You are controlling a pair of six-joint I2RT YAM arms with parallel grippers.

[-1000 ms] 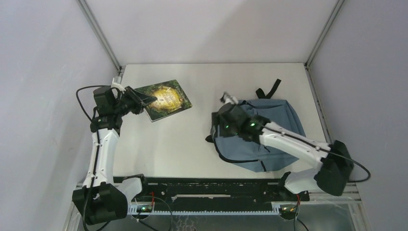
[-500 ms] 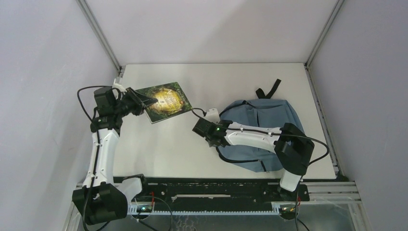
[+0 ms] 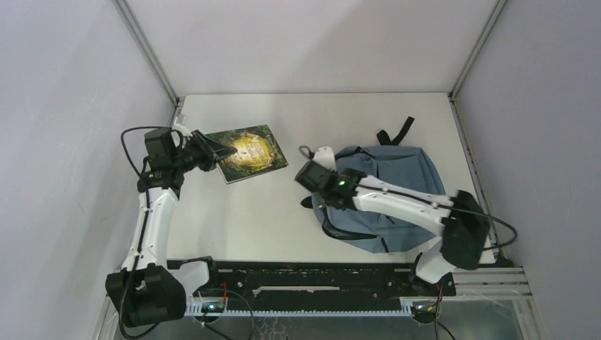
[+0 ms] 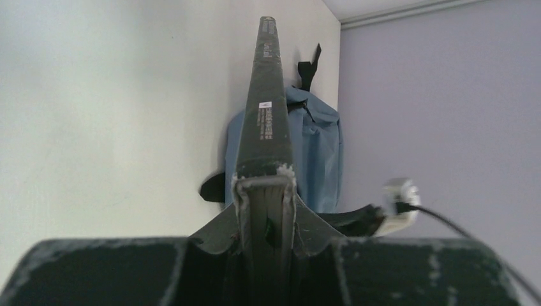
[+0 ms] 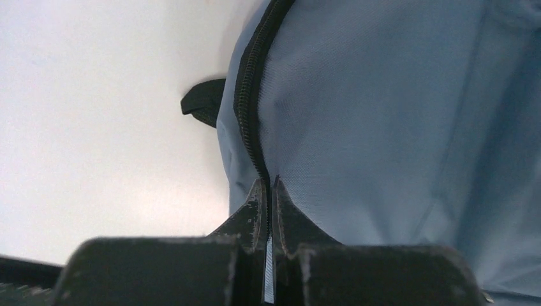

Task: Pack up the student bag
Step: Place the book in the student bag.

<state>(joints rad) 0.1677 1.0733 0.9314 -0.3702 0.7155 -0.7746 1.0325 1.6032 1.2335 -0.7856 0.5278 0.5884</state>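
Observation:
The student bag (image 3: 400, 185) lies flat at the table's right, blue-grey with black straps. It shows past the book in the left wrist view as the student bag (image 4: 317, 150). My right gripper (image 3: 317, 190) is at its left edge. In the right wrist view the gripper (image 5: 269, 185) is shut on the bag's (image 5: 395, 115) black zip line (image 5: 251, 95). A dark green book (image 3: 249, 151) with a gold cover design hangs over the table's back left. My left gripper (image 3: 211, 150) is shut on its left edge. The left wrist view shows the book (image 4: 265, 108) edge-on between the fingers (image 4: 263, 186).
A black strap tab (image 5: 203, 103) pokes out from the bag's left side. Another black strap (image 3: 401, 130) lies behind the bag. White table (image 3: 248, 212) lies between book and bag. Grey walls enclose the table.
My right gripper swung along the bag's left edge and closed on the zip line. The left gripper shifted the book slightly to the right.

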